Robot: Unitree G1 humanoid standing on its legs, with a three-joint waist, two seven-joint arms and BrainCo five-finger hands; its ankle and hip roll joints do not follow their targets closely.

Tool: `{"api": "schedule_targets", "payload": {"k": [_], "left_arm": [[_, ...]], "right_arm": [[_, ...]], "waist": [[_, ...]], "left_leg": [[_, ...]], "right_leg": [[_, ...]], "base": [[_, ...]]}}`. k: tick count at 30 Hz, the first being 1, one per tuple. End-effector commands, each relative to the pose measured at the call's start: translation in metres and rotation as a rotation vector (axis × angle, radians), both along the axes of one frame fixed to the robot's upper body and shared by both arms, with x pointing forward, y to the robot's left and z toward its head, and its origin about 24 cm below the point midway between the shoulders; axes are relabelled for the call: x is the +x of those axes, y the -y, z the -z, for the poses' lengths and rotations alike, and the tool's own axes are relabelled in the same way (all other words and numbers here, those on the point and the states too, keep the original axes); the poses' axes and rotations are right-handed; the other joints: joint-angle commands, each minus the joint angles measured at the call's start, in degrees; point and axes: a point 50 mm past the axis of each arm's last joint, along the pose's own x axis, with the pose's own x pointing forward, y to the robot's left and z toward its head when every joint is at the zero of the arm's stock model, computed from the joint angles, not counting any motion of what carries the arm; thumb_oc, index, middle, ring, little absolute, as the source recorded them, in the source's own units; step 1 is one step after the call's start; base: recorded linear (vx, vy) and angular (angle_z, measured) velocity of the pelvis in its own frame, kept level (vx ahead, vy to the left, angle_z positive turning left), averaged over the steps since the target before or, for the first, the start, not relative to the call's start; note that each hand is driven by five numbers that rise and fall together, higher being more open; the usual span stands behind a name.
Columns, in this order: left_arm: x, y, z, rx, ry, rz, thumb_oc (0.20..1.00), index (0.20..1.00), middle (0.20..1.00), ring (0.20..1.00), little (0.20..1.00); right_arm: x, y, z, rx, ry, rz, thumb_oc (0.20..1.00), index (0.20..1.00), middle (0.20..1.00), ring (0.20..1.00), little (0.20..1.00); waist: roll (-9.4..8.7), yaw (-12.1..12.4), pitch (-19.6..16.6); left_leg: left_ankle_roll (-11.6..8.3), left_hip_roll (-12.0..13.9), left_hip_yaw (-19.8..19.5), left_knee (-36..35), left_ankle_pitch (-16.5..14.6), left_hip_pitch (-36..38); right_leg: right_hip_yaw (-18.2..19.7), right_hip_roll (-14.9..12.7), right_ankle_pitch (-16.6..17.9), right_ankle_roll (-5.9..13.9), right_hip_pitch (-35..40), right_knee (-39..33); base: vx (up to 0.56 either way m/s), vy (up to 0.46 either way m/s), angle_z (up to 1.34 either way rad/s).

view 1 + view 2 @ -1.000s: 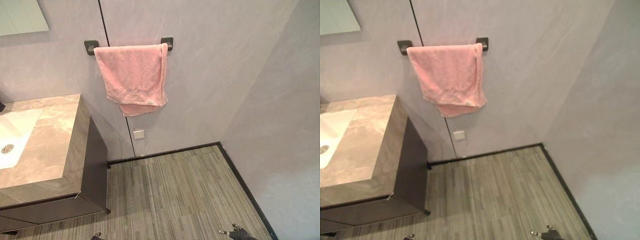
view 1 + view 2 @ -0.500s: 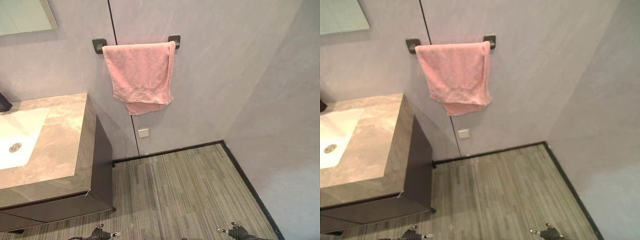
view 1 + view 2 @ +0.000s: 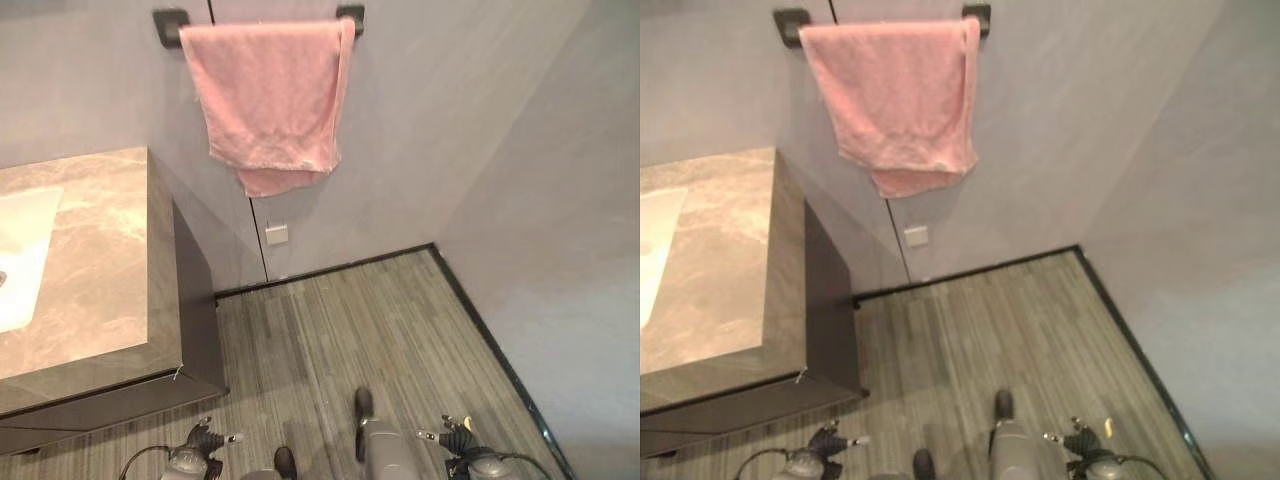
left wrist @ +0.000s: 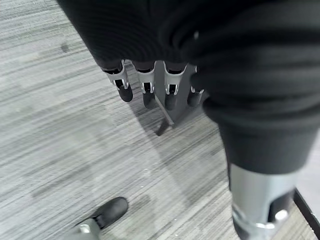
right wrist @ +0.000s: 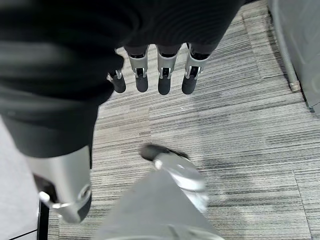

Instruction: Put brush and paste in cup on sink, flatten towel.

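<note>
A pink towel (image 3: 265, 90) hangs over a dark wall rail (image 3: 170, 22), doubled over, with an uneven lower edge and a second layer showing below it. The marble sink counter (image 3: 100, 250) stands at the left, its white basin (image 3: 20, 250) at the view's edge. My left hand (image 4: 145, 85) hangs low over the striped floor, fingers straight and holding nothing. My right hand (image 5: 160, 75) hangs the same way on the other side, also with nothing in it. Both hands are far below the towel and away from the counter.
A dark cabinet (image 3: 195, 300) carries the counter. A small white wall socket (image 3: 276, 234) sits under the towel. Grey walls meet in a corner at the right, with a dark skirting (image 3: 330, 270) along the wood-look floor (image 3: 350, 340).
The whole picture has shifted: the camera now looks further down, so the towel sits higher in view and more floor shows. The towel itself has not moved.
</note>
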Motion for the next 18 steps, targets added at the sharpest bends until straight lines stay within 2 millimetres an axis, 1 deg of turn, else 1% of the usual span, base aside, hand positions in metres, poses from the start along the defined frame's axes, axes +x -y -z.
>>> {"api": "schedule_targets", "payload": {"k": [1, 3, 7, 8, 12, 16, 18], "left_arm": [[0.016, -0.015, -0.013, 0.022, 0.09, 0.003, 1.0, 1.0, 1.0, 1.0, 1.0], [0.016, -0.018, -0.015, 0.02, 0.108, 0.015, 1.0, 1.0, 1.0, 1.0, 1.0], [0.015, -0.018, -0.015, 0.027, 0.106, 0.034, 1.0, 1.0, 1.0, 1.0, 1.0], [0.015, -0.018, -0.015, 0.027, 0.106, 0.034, 1.0, 1.0, 1.0, 1.0, 1.0], [0.021, -0.014, -0.017, 0.025, 0.128, 0.047, 1.0, 1.0, 1.0, 1.0, 1.0], [0.02, -0.012, -0.016, 0.028, 0.118, 0.059, 1.0, 1.0, 1.0, 1.0, 1.0], [0.025, -0.011, -0.019, 0.043, 0.137, 0.104, 1.0, 1.0, 1.0, 1.0, 1.0]], "right_arm": [[0.013, 0.02, -0.011, -0.095, 0.034, -0.072, 1.0, 1.0, 1.0, 1.0, 1.0], [0.01, 0.031, -0.014, -0.102, 0.048, -0.028, 1.0, 1.0, 1.0, 1.0, 1.0], [0.01, 0.038, -0.017, -0.122, 0.05, -0.022, 1.0, 1.0, 1.0, 1.0, 1.0], [0.01, 0.038, -0.017, -0.122, 0.05, -0.022, 1.0, 1.0, 1.0, 1.0, 1.0], [0.021, 0.037, -0.023, -0.159, 0.085, -0.091, 1.0, 1.0, 1.0, 1.0, 1.0], [0.022, 0.035, -0.023, -0.158, 0.088, -0.108, 1.0, 1.0, 1.0, 1.0, 1.0], [0.022, 0.034, -0.024, -0.161, 0.093, -0.126, 1.0, 1.0, 1.0, 1.0, 1.0]], "waist": [[-1.81, -1.49, -2.89], [-1.48, -1.81, -3.52], [-0.79, -2.14, -3.83], [-0.78, -2.15, -3.85], [-0.34, -2.36, -2.68], [-0.05, -2.58, -2.3], [0.5, -2.8, -1.98]], "left_leg": [[-1.58, -0.89, -5.39, 13.78, -7.21, -4.85], [-2.33, 0.38, -5.92, 13.03, -6.83, -4.63], [-3.07, 1.43, -6.14, 11.65, -5.98, -4.95], [-3.08, 1.42, -6.14, 11.64, -5.98, -4.97], [-3.26, 1.61, -6.2, 11.55, -5.96, -5.87], [-3.24, 1.44, -6.0, 11.56, -6.12, -5.96], [-3.27, 1.09, -5.85, 11.71, -6.11, -6.37]], "right_leg": [[0.34, 1.16, 5.73, 0.09, 2.91, -4.26], [-0.53, 2.28, 5.24, -0.15, 3.64, -4.04], [-1.17, 2.86, 5.15, -0.19, 3.21, -4.81], [-1.18, 2.86, 5.15, -0.19, 3.19, -4.81], [-0.65, 3.16, 4.88, -0.17, 1.24, -3.23], [-0.11, 3.16, 4.86, -0.14, 0.49, -2.5], [0.6, 3.08, 4.83, -0.13, -0.28, -1.88]], "base": [[0.11, -0.123, 0.14], [0.11, -0.157, 0.23], [0.06, -0.112, 0.0], [-0.01, -0.05, -0.08], [-0.01, -0.031, -0.01], [-0.01, -0.013, 0.0], [-0.02, -0.035, -0.02]]}}
